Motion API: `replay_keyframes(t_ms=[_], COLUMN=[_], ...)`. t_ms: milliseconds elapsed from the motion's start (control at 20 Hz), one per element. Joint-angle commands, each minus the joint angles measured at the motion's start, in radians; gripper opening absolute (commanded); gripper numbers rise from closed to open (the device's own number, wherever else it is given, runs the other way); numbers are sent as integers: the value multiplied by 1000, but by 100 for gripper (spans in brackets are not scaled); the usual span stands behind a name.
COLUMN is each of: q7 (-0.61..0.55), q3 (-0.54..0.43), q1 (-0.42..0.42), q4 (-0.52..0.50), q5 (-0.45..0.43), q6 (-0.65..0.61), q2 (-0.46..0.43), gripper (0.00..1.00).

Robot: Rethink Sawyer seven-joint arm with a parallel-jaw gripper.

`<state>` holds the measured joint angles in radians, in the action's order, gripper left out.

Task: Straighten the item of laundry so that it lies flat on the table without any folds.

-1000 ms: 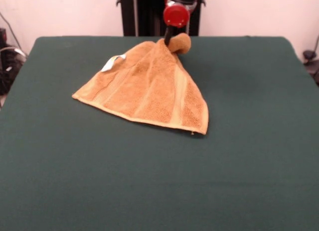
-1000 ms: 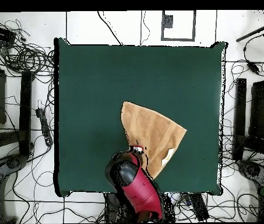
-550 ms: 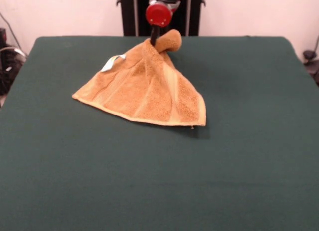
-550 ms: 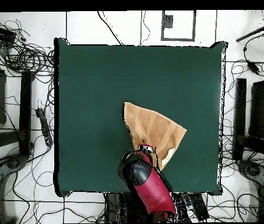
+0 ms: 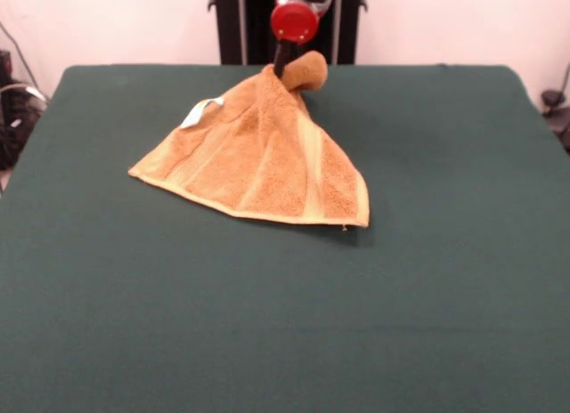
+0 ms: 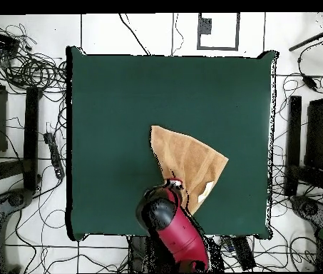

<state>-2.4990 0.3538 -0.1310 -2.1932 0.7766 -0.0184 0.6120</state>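
The item of laundry (image 5: 258, 159) is an orange-tan towel on the green table (image 5: 285, 306), pulled up into a tent shape at its far corner. My gripper (image 5: 289, 68) is shut on that raised corner, and a curl of cloth sticks out beside the fingers. A small white tag (image 5: 198, 112) shows on the towel's left slope. From above, the towel (image 6: 189, 158) spreads as a triangle and the red arm covers the gripper (image 6: 175, 185) at its pinched corner.
Cables and dark equipment (image 6: 28, 107) surround the table (image 6: 121, 100) on the floor. The towel lies close to the table's edge on the robot's side.
The gripper has shifted slightly sideways with the towel corner still in it. The towel's lower right corner has drawn in a little since a second ago.
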Motion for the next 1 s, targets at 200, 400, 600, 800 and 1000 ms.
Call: replay_keyframes(t_ms=[200, 400, 600, 800, 1000], q7=[-157, -145, -133, -111, -98], q3=[56, 62, 73, 116, 130], q1=[-85, -79, -75, -87, -82], q4=[72, 73, 79, 97, 102], q5=[15, 5, -5, -19, -31], q6=[-73, -71, -76, -99, -96], q2=[-72, -72, -73, -81, -79], gripper=[0, 0, 0, 0, 0])
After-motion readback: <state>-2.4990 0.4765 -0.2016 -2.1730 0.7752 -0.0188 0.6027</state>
